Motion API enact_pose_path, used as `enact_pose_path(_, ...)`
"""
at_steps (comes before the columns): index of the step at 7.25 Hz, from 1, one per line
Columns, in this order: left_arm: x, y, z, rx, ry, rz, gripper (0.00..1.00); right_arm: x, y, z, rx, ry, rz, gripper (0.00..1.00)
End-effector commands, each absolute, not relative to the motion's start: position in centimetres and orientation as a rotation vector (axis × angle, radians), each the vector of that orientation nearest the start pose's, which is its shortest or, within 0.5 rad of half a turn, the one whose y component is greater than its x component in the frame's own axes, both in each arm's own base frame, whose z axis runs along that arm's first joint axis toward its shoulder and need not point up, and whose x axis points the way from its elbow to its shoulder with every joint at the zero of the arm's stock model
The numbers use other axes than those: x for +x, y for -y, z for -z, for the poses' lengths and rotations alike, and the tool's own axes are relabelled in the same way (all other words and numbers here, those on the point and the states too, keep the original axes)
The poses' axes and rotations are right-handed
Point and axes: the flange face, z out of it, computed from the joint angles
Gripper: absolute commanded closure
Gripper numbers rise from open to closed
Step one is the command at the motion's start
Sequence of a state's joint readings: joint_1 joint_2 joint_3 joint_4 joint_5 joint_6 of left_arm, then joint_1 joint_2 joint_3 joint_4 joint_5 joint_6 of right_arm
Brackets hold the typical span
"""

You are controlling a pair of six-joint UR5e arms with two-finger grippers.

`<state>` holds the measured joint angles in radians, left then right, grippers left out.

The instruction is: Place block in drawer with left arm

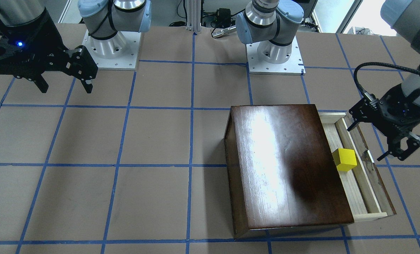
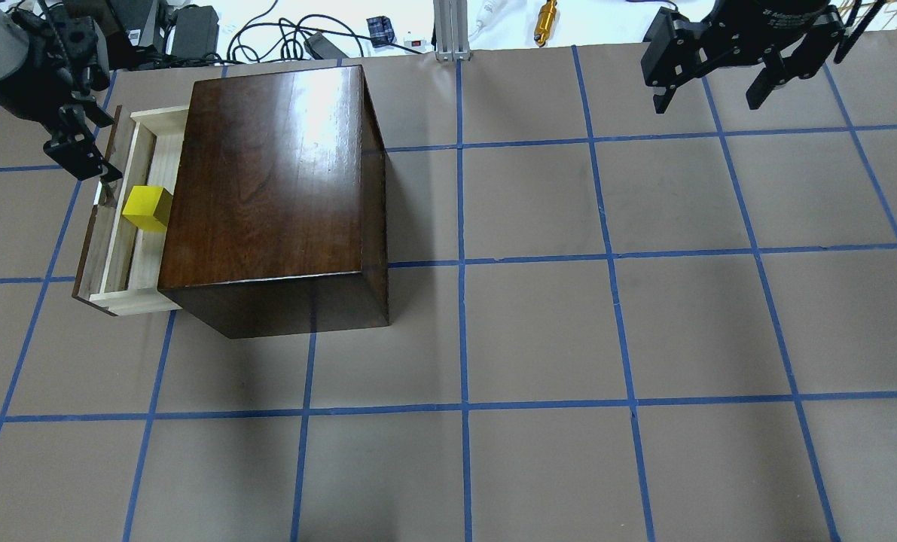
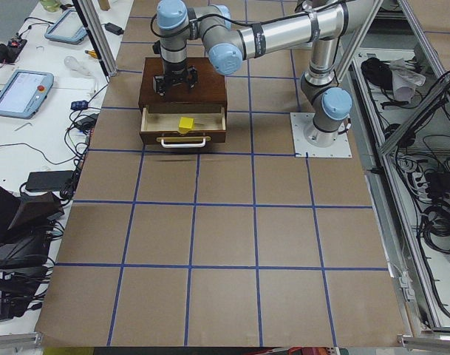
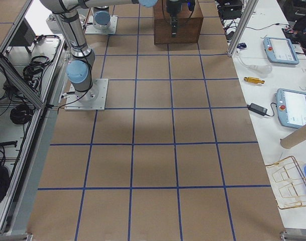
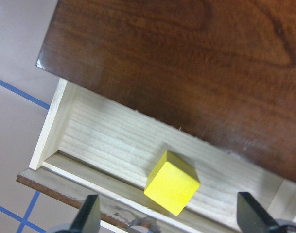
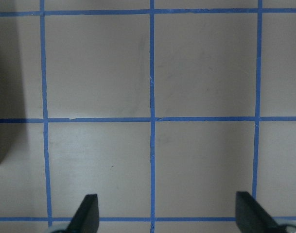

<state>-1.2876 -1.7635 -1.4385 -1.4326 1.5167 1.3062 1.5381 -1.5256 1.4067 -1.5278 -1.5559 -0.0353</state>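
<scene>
The block (image 5: 172, 183) is set on the floor of the pulled-out drawer (image 5: 104, 141), between and just beyond the released, empty jaws of the left arm (image 1: 412, 84). Placement is judged done. The jaws of the right arm (image 1: 19, 8) are spread, unused.

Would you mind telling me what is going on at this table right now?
The small yellow cube lies in the open pale wooden drawer of the glossy dark-brown box, so the placing looks done. The left gripper hovers open by the drawer's front, holding nothing. The right gripper hangs open above the brown table, well away from the box.
</scene>
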Motion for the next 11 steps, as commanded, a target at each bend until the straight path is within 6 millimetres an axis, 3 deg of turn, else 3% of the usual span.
enact_pose_path(1,-3.9,58.1,-47.8,1.259,-2.891,0.12,0.0,11.8,51.9,-54.2,-0.006,-3.127,0.121,0.0)
enact_pose_path(4,-7.8,56.2,-49.6,0.911,-3.016,0.126,0.0,11.7,52.0,-54.2,-0.003,-3.127,0.121,0.0)
enact_pose_path(5,-8.9,55.5,-49.7,0.703,-3.079,0.122,0.0,11.8,51.9,-54.2,-0.006,-3.127,0.121,0.0)
enact_pose_path(7,-10.2,54.1,-48.4,0.463,-3.138,0.088,0.0,11.8,51.9,-54.2,-0.006,-3.127,0.121,0.0)
enact_pose_path(9,-11.3,53.1,-48.8,0.207,-3.168,0.099,0.0,11.7,52.0,-54.2,-0.003,-3.128,0.121,0.0)
enact_pose_path(11,-11.8,53.1,-49.1,0.117,-3.123,0.102,0.0,11.8,51.9,-54.2,-0.006,-3.128,0.121,0.0)
